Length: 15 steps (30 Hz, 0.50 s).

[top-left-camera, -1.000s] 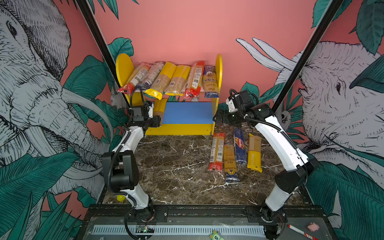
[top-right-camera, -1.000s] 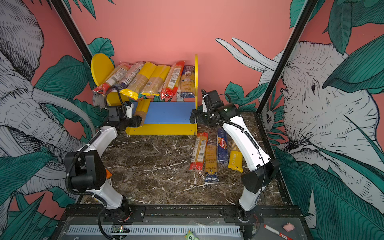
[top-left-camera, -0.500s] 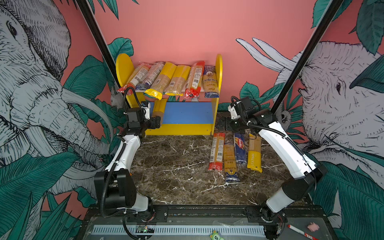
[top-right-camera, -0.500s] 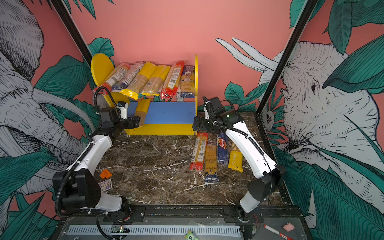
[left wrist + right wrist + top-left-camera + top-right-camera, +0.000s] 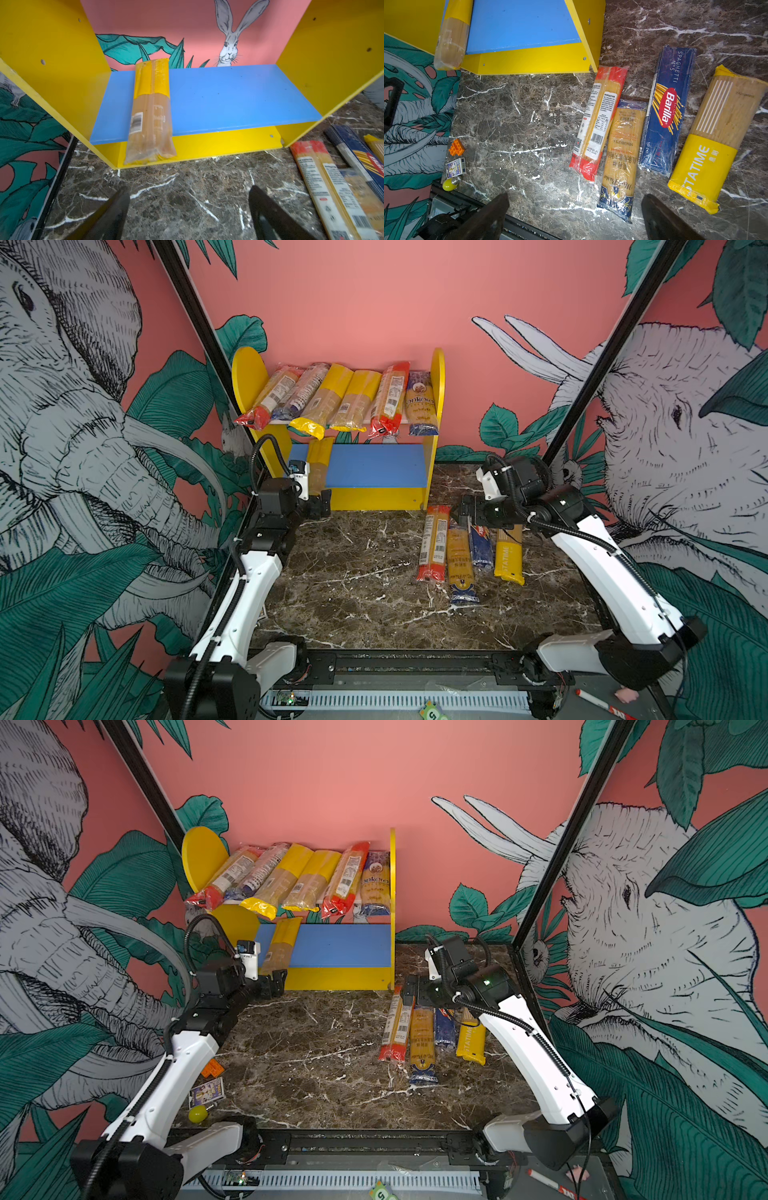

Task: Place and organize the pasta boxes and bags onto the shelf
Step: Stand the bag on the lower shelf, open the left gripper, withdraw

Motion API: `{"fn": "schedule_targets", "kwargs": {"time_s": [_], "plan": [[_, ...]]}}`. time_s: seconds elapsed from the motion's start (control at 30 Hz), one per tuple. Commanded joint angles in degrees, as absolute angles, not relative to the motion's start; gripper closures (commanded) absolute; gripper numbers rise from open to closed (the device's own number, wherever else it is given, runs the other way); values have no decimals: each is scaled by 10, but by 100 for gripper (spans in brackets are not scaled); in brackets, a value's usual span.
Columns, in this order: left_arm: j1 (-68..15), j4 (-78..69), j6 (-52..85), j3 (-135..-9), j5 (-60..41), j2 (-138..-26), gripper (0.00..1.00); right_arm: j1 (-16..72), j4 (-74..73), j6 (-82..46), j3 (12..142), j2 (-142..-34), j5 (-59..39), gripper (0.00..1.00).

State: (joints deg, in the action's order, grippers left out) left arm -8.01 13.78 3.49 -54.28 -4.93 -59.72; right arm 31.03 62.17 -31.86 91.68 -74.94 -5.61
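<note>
The shelf (image 5: pixel 436 406) stands at the back, with several pasta bags lying side by side on its upper board. One yellow-ended bag (image 5: pixel 319 462) (image 5: pixel 150 112) lies on the blue lower board (image 5: pixel 228 97) by the left panel, its near end overhanging. My left gripper (image 5: pixel 321 506) (image 5: pixel 189 191) is open and empty just in front of that bag. A red-ended bag (image 5: pixel 598 122), a blue-ended bag (image 5: pixel 620 158), the dark blue Barilla box (image 5: pixel 666 110) and a yellow bag (image 5: pixel 712 137) lie on the marble right of the shelf. My right gripper (image 5: pixel 464 510) (image 5: pixel 575 199) hangs open over their far ends.
An orange toy brick (image 5: pixel 212 1068), a small printed box (image 5: pixel 207 1092) and a yellow-green bulb (image 5: pixel 197 1113) lie by the left arm's base. Black frame posts run up both sides. A marker pen (image 5: pixel 598 701) lies on the front rail area at the right.
My left gripper opened, left the yellow-ended bag on the lower board and drew back. My right gripper moved from beside the shelf towards the packs on the marble.
</note>
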Motion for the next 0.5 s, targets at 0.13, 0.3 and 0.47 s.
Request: {"fn": "schedule_targets", "kwargs": {"time_s": [0.13,0.3,0.47], "plan": [[-183,207,108,-480,54,-486,9,313,670,-296,870,-669,-38,1],[-295,217,168,-446,116,-452,9,313,677,-301,826,-614,-44,1],[-427,184,204,-437,177,-499,8,313,684,-314,795,-569,-44,1]]}}
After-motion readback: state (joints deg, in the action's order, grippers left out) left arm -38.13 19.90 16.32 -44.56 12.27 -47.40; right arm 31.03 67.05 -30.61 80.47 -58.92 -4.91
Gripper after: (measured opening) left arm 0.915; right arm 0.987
